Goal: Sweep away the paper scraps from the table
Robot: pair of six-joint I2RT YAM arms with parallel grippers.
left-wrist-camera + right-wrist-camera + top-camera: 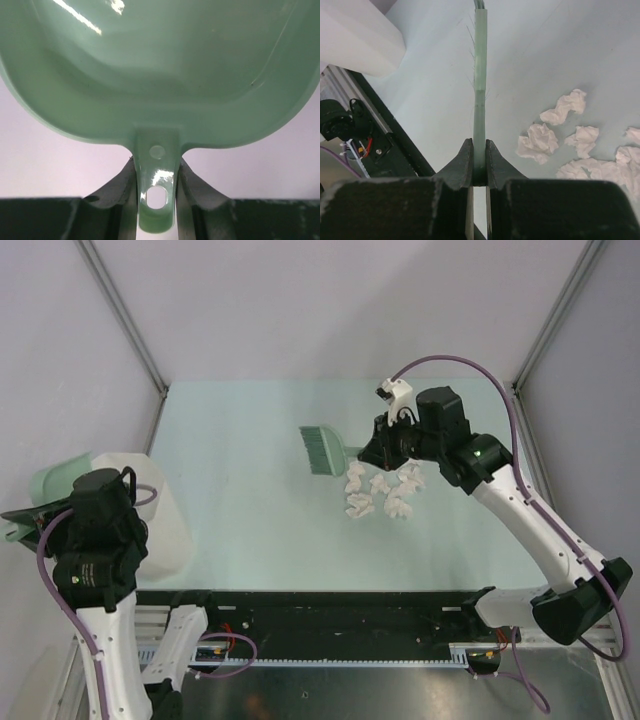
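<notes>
Several crumpled white paper scraps (pixel 382 492) lie in a cluster on the pale green table (pixel 260 430), right of centre. My right gripper (pixel 383 447) is shut on the handle of a green brush (pixel 324 449), held just above and left of the scraps. In the right wrist view the brush (pixel 480 60) runs away from my gripper (pixel 479 161), with the scraps (pixel 538 142) to its right. My left gripper (pixel 157 172) is shut on the handle of a green dustpan (pixel 160 70), held off the table's left edge (pixel 55 483).
A large white translucent bin (pixel 160 510) stands at the table's near left, beside the left arm; it also shows in the right wrist view (pixel 355 35). Grey walls edge the table and a black rail (pixel 330 605) runs along the front.
</notes>
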